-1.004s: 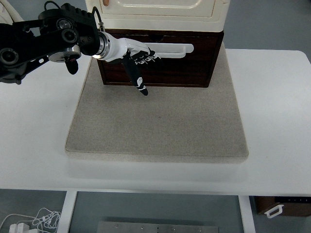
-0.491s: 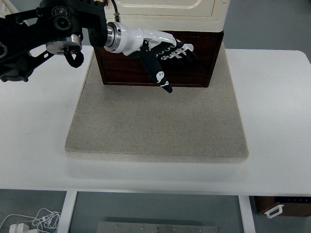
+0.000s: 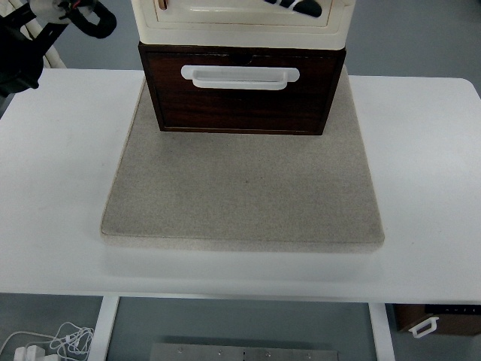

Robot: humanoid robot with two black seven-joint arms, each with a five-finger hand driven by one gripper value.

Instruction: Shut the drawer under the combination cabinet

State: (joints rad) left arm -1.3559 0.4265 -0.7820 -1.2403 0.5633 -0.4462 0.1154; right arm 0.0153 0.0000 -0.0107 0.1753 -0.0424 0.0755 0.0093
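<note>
Drawer (image 3: 242, 101), dark brown wood with a long white handle (image 3: 239, 77) running left to right, is sitting below the cream cabinet (image 3: 242, 22). Left hand (image 3: 294, 6), nearer, is showing only dark fingertips above it at the top edge; grip cannot be told.

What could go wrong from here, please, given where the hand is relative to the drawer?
1. The drawer is flush under the cream cabinet, seemingly fully shut, and nothing touches its white handle, so it should stay shut.
2. The left hand sits at the picture's top edge over the cabinet; coming down, it could strike the cabinet rather than the drawer front.
3. A hard push might slide the cabinet on the grey mat.
</note>
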